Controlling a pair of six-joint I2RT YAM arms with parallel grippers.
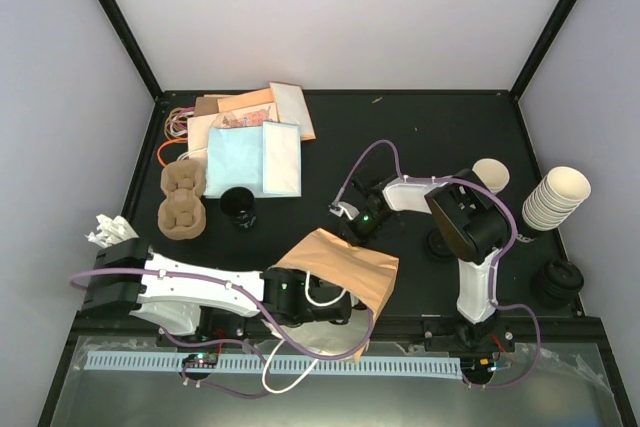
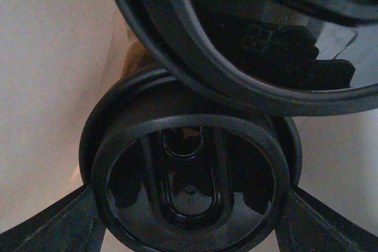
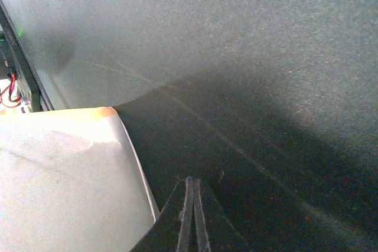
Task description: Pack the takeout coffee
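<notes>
The takeout coffee shows only by its round black lid (image 2: 190, 187) in the left wrist view; its white side is hidden. My left gripper (image 2: 190, 199) is shut on it, with a finger (image 2: 53, 228) on each side of the lid. In the top view this gripper (image 1: 322, 303) reaches into the mouth of a brown paper bag (image 1: 345, 265) standing upright. A second black lid rim (image 2: 248, 57) sits close above the held one. My right gripper (image 1: 349, 215) is shut and empty just beyond the bag, its fingertips (image 3: 193, 216) pressed together over the black table, beside the bag's wall (image 3: 65, 181).
A cardboard cup carrier (image 1: 183, 199) and a dark lidded cup (image 1: 238, 207) stand at left, with papers and napkins (image 1: 255, 142) behind. Stacked cream cups (image 1: 555, 197), a single cream cup (image 1: 490, 175) and loose black lids (image 1: 558, 282) are at right. Crumpled white paper (image 1: 110, 230) lies far left.
</notes>
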